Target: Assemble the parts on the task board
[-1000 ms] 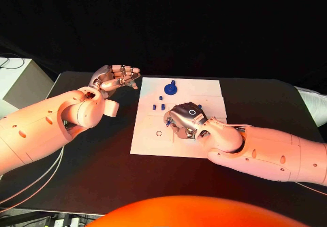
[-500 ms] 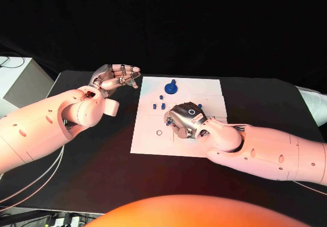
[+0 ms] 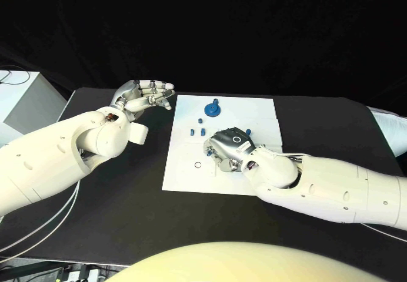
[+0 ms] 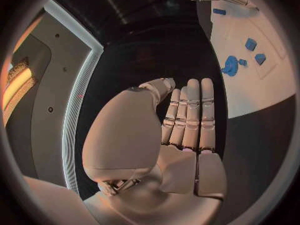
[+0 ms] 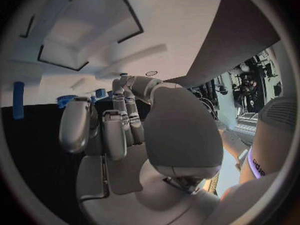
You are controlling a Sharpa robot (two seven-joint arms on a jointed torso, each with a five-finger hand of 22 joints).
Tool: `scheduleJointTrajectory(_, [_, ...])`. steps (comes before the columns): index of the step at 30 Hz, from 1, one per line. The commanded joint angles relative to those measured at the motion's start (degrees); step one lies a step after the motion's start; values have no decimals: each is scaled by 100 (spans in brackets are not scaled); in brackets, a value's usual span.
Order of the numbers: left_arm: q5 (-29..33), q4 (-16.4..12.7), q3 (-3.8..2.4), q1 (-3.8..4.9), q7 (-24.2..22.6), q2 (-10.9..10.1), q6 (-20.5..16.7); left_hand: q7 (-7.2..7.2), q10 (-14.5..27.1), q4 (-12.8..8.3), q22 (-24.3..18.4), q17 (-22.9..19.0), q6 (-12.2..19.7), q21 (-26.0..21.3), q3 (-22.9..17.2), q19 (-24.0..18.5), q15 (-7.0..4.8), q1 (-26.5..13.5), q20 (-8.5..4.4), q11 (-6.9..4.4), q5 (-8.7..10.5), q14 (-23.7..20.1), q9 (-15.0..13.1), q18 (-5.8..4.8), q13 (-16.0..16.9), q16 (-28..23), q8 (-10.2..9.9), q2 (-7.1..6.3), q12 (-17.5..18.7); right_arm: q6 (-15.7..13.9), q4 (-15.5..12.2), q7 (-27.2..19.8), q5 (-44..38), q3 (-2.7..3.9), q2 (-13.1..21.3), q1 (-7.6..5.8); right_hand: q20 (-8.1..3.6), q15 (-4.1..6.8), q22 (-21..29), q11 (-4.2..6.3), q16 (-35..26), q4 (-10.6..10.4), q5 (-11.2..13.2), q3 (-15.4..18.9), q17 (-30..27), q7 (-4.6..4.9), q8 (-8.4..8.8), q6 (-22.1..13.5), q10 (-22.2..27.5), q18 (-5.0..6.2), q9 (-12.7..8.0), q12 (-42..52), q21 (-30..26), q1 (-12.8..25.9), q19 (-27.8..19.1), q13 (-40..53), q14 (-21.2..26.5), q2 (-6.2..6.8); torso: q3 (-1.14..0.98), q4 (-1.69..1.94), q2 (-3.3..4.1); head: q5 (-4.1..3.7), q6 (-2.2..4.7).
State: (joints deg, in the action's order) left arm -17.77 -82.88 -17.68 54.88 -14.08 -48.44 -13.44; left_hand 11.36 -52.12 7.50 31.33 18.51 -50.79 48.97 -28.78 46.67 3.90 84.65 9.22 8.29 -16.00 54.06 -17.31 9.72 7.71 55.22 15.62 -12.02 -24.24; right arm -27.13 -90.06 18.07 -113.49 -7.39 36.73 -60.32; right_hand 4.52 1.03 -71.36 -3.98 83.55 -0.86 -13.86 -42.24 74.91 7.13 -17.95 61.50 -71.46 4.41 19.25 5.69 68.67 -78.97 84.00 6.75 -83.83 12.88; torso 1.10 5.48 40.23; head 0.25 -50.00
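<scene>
The white task board (image 3: 188, 176) lies in the middle of the black table. A round blue part with a knob (image 3: 213, 108) stands near its far edge, with small blue pegs (image 3: 197, 133) just below it. My right hand (image 3: 227, 147) is over the board's middle, fingers curled down toward its surface; small blue pieces (image 5: 100, 92) show behind its fingertips, and whether it holds one is unclear. A blue peg (image 5: 18, 100) lies off to the side. My left hand (image 3: 149, 94) hovers past the board's far left corner, fingers (image 4: 190, 115) straight and together, holding nothing. The round blue part (image 4: 230, 65) lies beyond them.
A white box (image 3: 21, 97) stands beyond the table's left edge. Cables (image 3: 51, 217) hang under my left arm. Bare black table (image 3: 127, 217) lies in front of the board and on both sides.
</scene>
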Motion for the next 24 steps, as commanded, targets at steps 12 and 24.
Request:
scheduleJointTrajectory(12, [28,1,-5,-5,-15,21,60,10,52,-5,-10,-6,19,-39,40,-1,27,25,24,-2,-21,-12,8,68,-8,-34,1,-5,20,288,160,5,26,-53,-143,22,-1,-25,33,-20,-3,-17,31,63,199,102,107,-211,37,37,4,-168,-62,209,48,-58,-351,73,0,-2,-1,5,0])
scheduleJointTrajectory(24, [27,8,-5,-5,1,19,63,10,58,-3,-11,-6,22,-41,41,-2,29,24,26,0,-21,-14,9,68,-10,-36,2,-5,20,265,159,34,50,-59,-114,22,70,-92,213,-100,-96,43,-11,153,21,117,345,-540,464,83,-57,-225,-296,246,-21,-206,-304,313,-7,-2,-3,3,0])
